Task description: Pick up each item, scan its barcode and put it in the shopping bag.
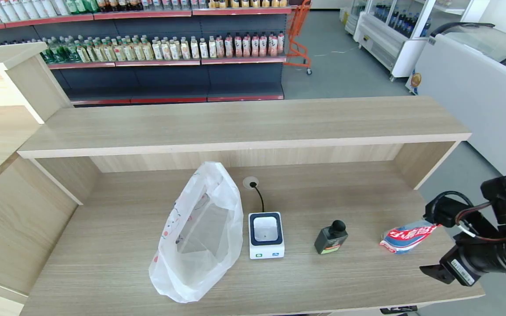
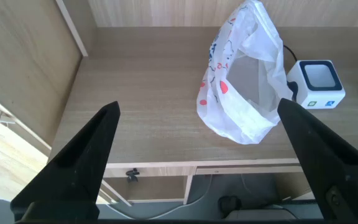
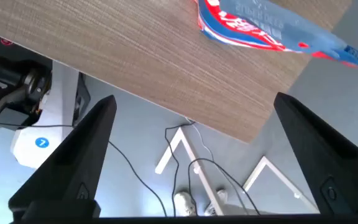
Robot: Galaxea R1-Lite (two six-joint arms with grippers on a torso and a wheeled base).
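Well away from the shopping bag (image 2: 244,74), left fingers (image 2: 82,165) wide apart.

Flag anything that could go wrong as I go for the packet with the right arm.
1. The packet lies at the counter's right edge, one end seemingly overhanging; the open right gripper could nudge it off.
2. The dark bottle sits between packet and scanner; a low carry might knock it.
3. The shopping bag is limp and slumped, so a dropped item could miss its mouth.
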